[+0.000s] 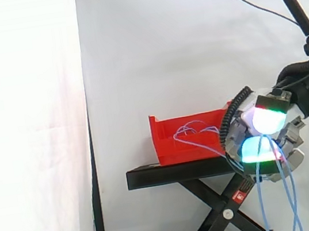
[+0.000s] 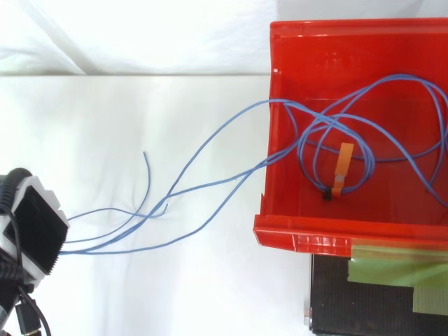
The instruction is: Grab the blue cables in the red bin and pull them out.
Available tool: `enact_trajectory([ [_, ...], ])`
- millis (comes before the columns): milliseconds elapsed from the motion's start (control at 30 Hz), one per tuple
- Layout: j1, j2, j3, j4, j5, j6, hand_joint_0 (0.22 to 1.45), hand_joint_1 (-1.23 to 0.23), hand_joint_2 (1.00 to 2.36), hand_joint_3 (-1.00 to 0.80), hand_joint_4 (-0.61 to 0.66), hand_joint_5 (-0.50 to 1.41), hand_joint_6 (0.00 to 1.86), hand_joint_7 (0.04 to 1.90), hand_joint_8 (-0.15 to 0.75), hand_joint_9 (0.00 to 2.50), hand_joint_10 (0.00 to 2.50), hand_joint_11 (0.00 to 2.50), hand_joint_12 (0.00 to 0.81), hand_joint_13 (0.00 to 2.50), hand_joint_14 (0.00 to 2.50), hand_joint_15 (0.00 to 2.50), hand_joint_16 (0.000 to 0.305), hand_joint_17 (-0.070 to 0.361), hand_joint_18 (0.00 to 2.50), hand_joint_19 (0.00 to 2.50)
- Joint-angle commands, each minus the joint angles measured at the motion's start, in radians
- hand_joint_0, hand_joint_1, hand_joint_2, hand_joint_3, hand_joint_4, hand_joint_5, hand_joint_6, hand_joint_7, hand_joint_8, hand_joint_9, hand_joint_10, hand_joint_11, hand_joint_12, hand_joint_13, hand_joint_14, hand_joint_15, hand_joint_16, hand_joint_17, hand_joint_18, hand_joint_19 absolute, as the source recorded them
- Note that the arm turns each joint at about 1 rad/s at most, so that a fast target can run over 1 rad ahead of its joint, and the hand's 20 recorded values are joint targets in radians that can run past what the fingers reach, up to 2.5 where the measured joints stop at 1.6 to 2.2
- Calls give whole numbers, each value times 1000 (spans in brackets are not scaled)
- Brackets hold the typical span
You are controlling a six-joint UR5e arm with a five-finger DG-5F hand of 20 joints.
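Hand point(image 1: 252, 148) sits well outside the red bin point(image 2: 301, 234), fingers closed round the blue cables point(image 2: 316, 122). The strands stretch from it over the bin's open front. Coils lie inside the bin, probably needing more pull; loose ends dangle below the hand.

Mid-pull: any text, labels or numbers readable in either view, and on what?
No text can be read.
Red sticker on the black stand: white mark, too small to read.
Orange tag on the blue cables in the red bin: no print visible.
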Motion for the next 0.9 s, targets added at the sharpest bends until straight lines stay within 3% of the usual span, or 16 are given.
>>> enact_trajectory([
  [0,0,0,5,-1,0,2,706,-1091,1000,-1000,225,834,814,489,250,1142,32,1140,341,1267,1239,1156,49,109,1190,1592],
  [533,2,0,5,-1,-1,3,828,-1141,1000,-1000,214,700,1128,353,235,1075,34,1190,316,1232,1265,1184,42,95,1146,1626],
  [867,2,0,5,-1,-1,3,887,-1167,1000,-1000,199,657,1187,326,226,1020,33,1182,305,1200,1298,1181,41,92,1132,1615],
])
